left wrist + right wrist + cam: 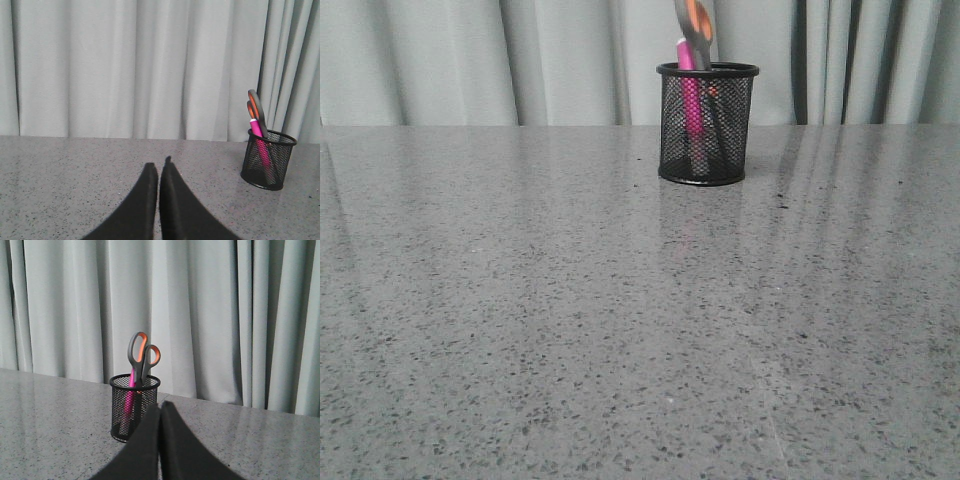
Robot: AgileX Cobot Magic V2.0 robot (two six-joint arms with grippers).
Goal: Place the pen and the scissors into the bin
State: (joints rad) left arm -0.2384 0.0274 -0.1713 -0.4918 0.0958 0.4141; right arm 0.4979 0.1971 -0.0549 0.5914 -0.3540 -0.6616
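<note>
Wire-mesh bin [707, 125] stands upright near the table's [570, 330] far edge. Pink pen [690, 100] and scissors [142, 357] both inside, scissors blades-down with handles above the rim. Left gripper [158, 172] and right gripper [160, 412]: fingers together, empty, clear of the bin. Task looks complete.

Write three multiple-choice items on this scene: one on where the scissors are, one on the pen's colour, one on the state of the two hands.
1. Where are the scissors?
A. Flat on the table
B. Standing in the bin, handles up
C. Held by a hand

2. What colour is the pen?
A. Blue
B. Green
C. Magenta-pink

3. How are the left hand and right hand?
A. Both shut, holding nothing
B. Both wide open
C. One gripping the bin

Answers:
1 B, the grey-and-orange handles rise above the rim of the bin.
2 C, pink shows through the mesh.
3 A, each wrist view shows the fingers pressed together, away from the bin.
</note>
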